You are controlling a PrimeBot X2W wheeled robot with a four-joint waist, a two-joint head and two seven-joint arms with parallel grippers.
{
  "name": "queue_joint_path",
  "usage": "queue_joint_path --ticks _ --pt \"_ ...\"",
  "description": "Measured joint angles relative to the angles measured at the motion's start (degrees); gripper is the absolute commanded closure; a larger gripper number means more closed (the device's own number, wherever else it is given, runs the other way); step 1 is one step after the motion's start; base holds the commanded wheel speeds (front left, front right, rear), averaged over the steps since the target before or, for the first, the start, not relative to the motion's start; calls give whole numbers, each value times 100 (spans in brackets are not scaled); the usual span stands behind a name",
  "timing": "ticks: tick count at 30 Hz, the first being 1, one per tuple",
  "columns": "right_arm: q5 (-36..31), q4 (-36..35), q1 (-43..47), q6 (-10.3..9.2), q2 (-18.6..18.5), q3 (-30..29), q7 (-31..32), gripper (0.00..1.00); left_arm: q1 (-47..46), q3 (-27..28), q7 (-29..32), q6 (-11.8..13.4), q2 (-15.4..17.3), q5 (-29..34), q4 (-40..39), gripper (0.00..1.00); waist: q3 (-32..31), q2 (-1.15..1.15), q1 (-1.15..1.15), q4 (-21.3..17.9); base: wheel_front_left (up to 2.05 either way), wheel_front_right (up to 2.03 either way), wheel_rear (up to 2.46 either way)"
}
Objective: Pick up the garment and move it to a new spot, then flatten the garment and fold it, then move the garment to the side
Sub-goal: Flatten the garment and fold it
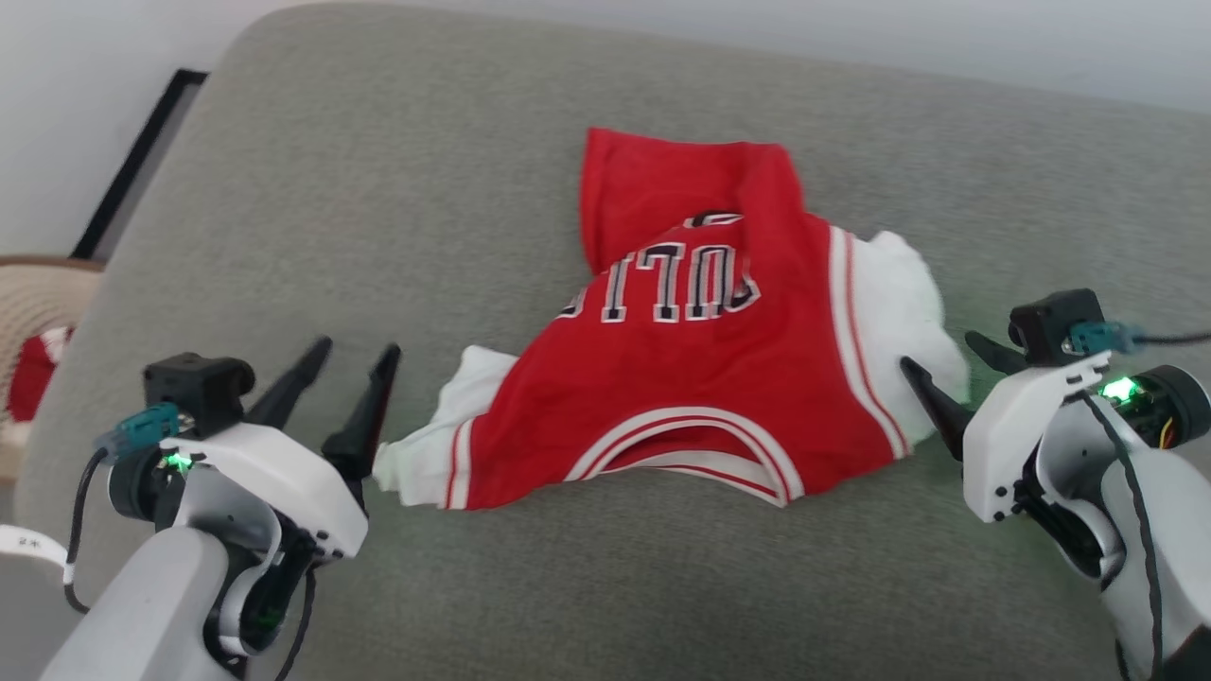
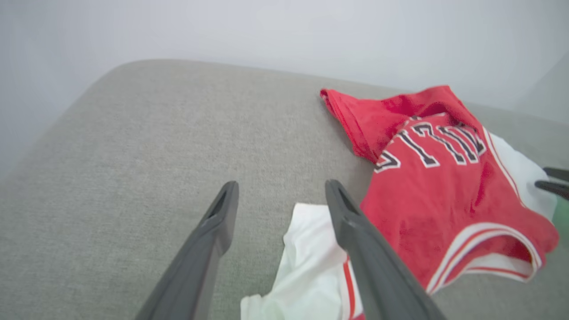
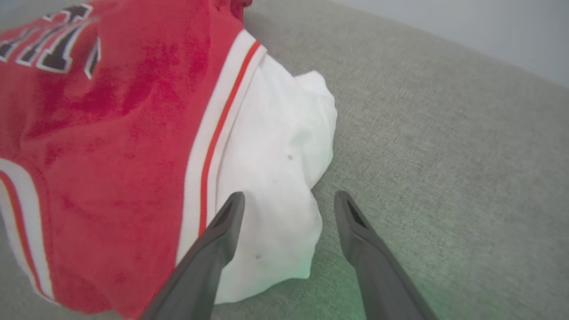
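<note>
The garment [image 1: 700, 369], a red jersey with white sleeves and black white-outlined lettering, lies crumpled on the grey cushion [image 1: 397, 189], its striped collar toward me and its far part folded over. My left gripper [image 1: 359, 347] stands open just left of the left white sleeve [image 1: 426, 445], holding nothing. In the left wrist view the garment [image 2: 435, 191] lies to the right of my left gripper [image 2: 281, 184]. My right gripper [image 1: 937, 350] is open beside the right white sleeve [image 1: 908, 303]. In the right wrist view my right gripper [image 3: 289, 195] straddles that sleeve's [image 3: 275, 146] edge, unclosed.
The cushion's rounded left edge [image 1: 104, 312] drops off to a woven basket [image 1: 38, 303] holding something red. A black strip [image 1: 132, 161] runs along the pale wall at the far left. Bare cushion stretches left of and in front of the garment.
</note>
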Motion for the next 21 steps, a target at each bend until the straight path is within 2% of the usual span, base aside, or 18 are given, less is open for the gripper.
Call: queue_joint_path --ticks 7,11,12,13,14,21 --pt "97 720 -520 1 -145 301 834 0 9 113 -1166 -80 -259 261 153 0 99 0 0 291 0 0 0" --pt "182 1099 -804 16 -110 382 1151 0 137 246 -1484 -121 -425 401 241 0 127 0 0 363 0 0 0" --pt "215 1177 -855 15 -97 409 1202 5 164 293 -1515 -127 -480 482 257 0 124 0 0 370 0 0 0" --pt "231 1234 -895 16 -87 433 1230 92 209 366 -1529 -146 -545 538 267 0 118 0 0 373 0 0 0" --pt "254 1285 -932 16 -79 445 1232 100 263 445 -1541 -170 -612 591 270 0 113 0 0 375 0 0 0" --pt "541 1349 -1039 10 -104 541 1294 100 862 1497 -1546 -456 -1198 1244 -44 0 28 0 0 294 0 0 0"
